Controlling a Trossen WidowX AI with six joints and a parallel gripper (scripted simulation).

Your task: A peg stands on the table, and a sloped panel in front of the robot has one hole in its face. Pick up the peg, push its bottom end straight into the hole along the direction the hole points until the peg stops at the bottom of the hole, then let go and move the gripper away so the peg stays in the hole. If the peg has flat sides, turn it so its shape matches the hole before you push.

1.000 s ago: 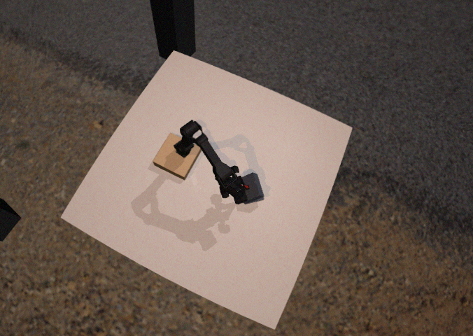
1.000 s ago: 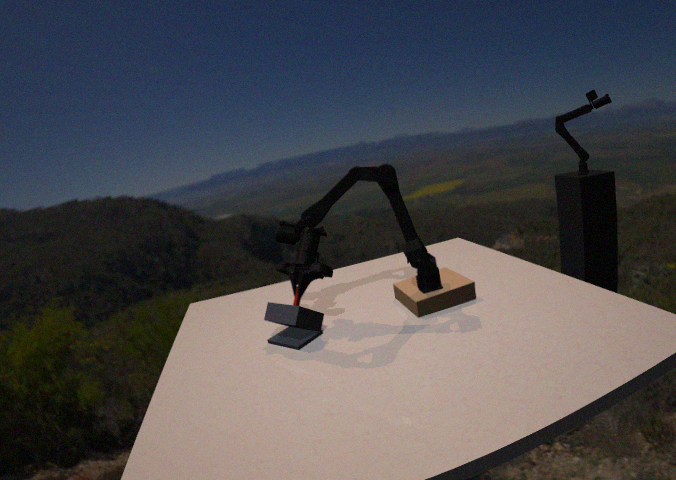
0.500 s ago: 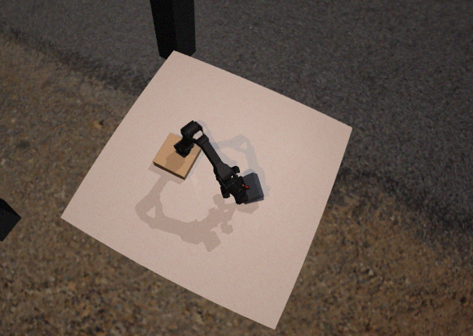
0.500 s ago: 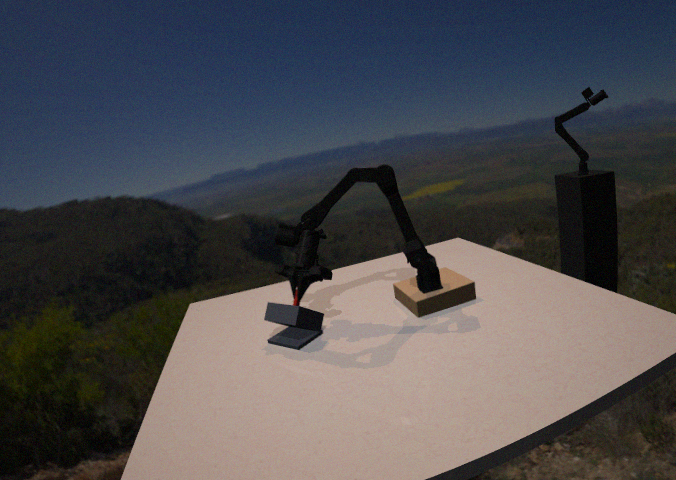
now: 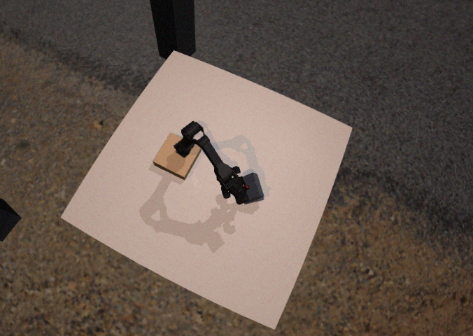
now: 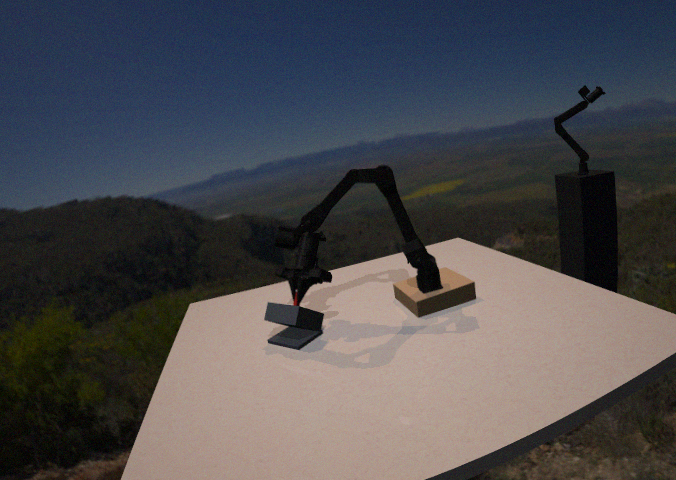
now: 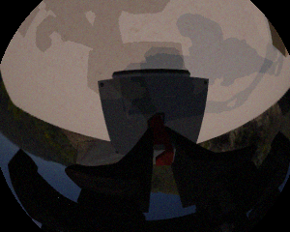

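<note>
The red peg is between the fingers of my gripper, which is shut on it just above the sloped panel. The dark grey sloped panel stands on its flat base. The peg's lower end meets the panel's face at a dark spot where the hole appears to be, and it looks partly inside. How deep it sits is hidden. The peg looks close to square to the face. The fingers cover much of the peg in the wrist view.
The arm rises from a wooden block on the pale table. Shadows of the arm fall across the table. Black pillars stand beyond its edges, one bearing another arm.
</note>
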